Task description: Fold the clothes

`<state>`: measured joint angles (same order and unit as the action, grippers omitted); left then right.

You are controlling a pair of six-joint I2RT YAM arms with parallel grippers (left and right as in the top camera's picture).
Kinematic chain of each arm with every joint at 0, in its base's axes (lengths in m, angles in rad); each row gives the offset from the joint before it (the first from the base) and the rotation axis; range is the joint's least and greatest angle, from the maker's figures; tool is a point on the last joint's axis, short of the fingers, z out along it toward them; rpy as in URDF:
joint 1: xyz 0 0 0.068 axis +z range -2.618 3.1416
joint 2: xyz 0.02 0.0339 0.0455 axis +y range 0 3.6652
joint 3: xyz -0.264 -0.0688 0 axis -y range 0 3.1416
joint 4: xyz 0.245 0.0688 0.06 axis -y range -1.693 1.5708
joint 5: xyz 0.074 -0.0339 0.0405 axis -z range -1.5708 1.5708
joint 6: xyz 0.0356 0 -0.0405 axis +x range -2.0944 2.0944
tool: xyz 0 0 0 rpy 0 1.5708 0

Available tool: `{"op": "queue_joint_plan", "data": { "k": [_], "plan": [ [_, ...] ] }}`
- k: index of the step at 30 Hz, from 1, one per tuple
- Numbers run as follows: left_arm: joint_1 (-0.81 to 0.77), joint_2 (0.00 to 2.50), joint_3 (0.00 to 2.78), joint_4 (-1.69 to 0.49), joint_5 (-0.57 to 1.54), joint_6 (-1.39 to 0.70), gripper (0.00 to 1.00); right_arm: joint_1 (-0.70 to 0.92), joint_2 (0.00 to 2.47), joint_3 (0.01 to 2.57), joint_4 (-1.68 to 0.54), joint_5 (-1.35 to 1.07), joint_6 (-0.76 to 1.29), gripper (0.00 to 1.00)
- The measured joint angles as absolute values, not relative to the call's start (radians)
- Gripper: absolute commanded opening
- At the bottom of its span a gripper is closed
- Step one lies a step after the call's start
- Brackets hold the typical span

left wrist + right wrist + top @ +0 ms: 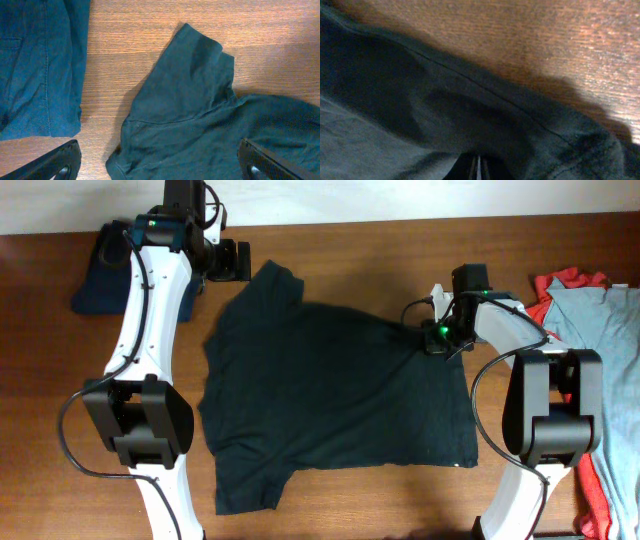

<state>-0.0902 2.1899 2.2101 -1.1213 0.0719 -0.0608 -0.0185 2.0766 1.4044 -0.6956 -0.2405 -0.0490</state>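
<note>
Revealing what overhead hides, wrist views show the right pincer (477, 170) clenching the black T-shirt (340, 390), the left pincer (160, 167) released.

Overhead looks straight down; both wrist cameras sit close above the T-shirt (330, 390)

Your left gripper (238, 260) sits at a sleeve of the T-shirt (330, 390), with the folded garment (95, 280) to its left on the table (400, 250) and the shirt's body spreading to its right. Your right gripper (440, 340) rests on the T-shirt's far edge, the shirt to its left and the pile of clothes (600, 310) to its right
</note>
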Motion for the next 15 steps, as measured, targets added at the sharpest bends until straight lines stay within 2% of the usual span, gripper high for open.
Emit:
{"op": "queue_joint_plan", "data": {
  "k": [3, 13, 15],
  "plan": [
    [-0.090, 2.190, 2.210, -1.121, 0.072, -0.061, 0.99, -0.019, 2.077, 1.423, -0.714, -0.235, -0.049, 0.11],
    [-0.090, 2.190, 2.210, -1.121, 0.072, -0.061, 0.99, -0.019, 2.077, 1.470, -0.558, -0.118, -0.049, 0.34],
    [-0.090, 2.190, 2.210, -1.121, 0.072, -0.061, 0.99, -0.019, 2.077, 1.473, -0.485, -0.088, -0.049, 0.59]
  ]
}}
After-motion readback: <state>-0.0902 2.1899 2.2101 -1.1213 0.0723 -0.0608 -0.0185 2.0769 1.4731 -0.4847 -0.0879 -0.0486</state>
